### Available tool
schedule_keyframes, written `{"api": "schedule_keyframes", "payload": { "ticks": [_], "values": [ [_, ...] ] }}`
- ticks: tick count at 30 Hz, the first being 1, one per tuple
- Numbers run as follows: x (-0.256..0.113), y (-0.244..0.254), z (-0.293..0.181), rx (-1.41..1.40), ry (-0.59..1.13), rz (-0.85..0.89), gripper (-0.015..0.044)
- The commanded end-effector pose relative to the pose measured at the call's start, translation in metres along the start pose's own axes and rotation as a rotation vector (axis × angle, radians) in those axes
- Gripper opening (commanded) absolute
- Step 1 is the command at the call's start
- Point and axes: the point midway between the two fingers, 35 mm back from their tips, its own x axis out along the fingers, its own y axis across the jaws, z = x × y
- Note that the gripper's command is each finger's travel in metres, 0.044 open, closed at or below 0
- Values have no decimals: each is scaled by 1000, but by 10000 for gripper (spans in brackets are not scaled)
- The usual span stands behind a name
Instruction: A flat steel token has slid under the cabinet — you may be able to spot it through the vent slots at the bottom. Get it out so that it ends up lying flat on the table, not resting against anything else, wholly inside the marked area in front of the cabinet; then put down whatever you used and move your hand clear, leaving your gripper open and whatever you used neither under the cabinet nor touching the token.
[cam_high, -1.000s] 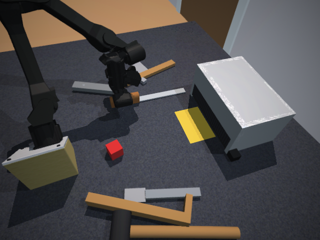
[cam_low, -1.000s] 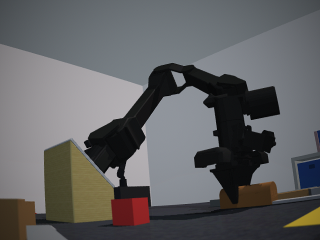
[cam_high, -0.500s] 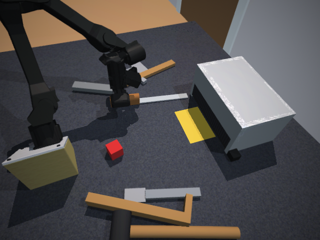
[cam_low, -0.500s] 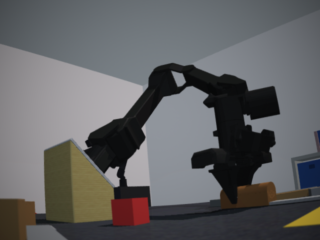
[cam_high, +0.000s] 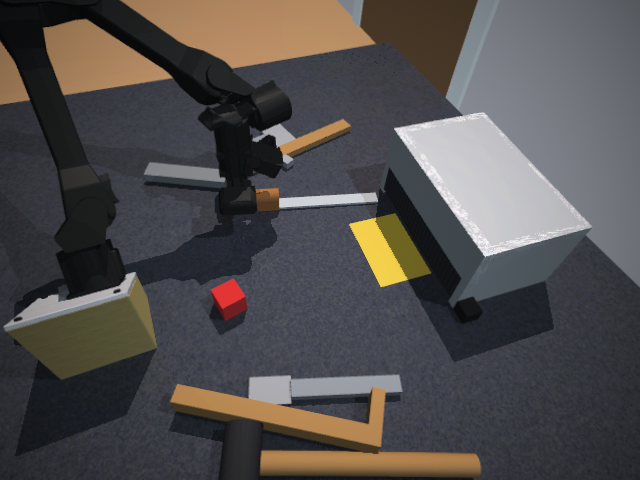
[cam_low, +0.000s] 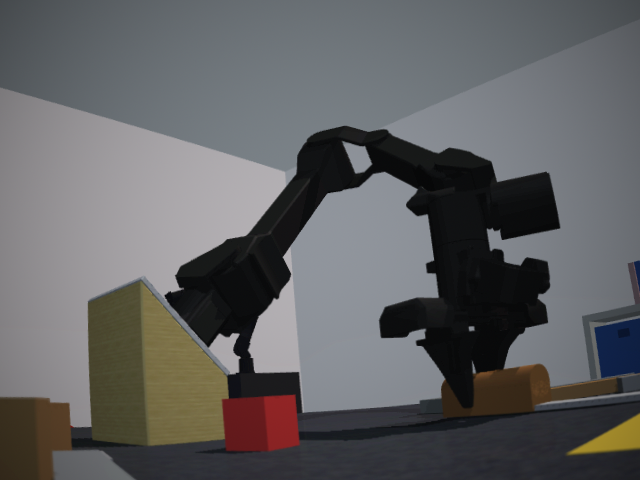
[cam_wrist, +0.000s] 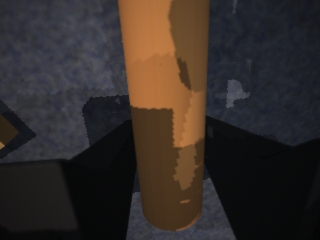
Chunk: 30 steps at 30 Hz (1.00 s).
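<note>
The gripper (cam_high: 244, 202) (cam_low: 476, 388) (cam_wrist: 170, 122) points down and is shut on the orange round handle (cam_high: 267, 199) (cam_low: 509, 390) (cam_wrist: 165, 75) of a flat-bladed tool, a finger against each side. The handle is at table level; whether it touches is unclear. Its thin pale blade (cam_high: 328, 200) (cam_low: 584, 401) points at the cabinet's far front corner, its tip just short of it. The cabinet (cam_high: 496, 180) has dark vent slots (cam_high: 421, 232) low in front. The yellow marked area (cam_high: 377, 253) (cam_low: 615, 439) lies before it, beside the blade tip. The steel token cannot be made out.
A red cube (cam_high: 229, 299) (cam_low: 258, 423) stands mid-table. Behind the gripper lie a grey bar (cam_high: 183, 174) and an orange stick (cam_high: 320, 136). At the near edge lie a grey-bladed tool (cam_high: 343, 386), an orange hooked stick (cam_high: 273, 417) and a hammer (cam_high: 369, 463).
</note>
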Motion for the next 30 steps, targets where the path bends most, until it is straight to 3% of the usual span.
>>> {"api": "schedule_keyframes", "payload": {
  "ticks": [1, 5, 8, 25, 30],
  "values": [
    [0, 0, 0, -5, 0, 0, 200],
    [0, 0, 0, -1, 0, 0, 200],
    [0, 0, 0, -1, -3, 2, 270],
    [5, -1, -5, 1, -3, 2, 270],
    [3, 1, -1, -5, -5, 6, 158]
  ]
}}
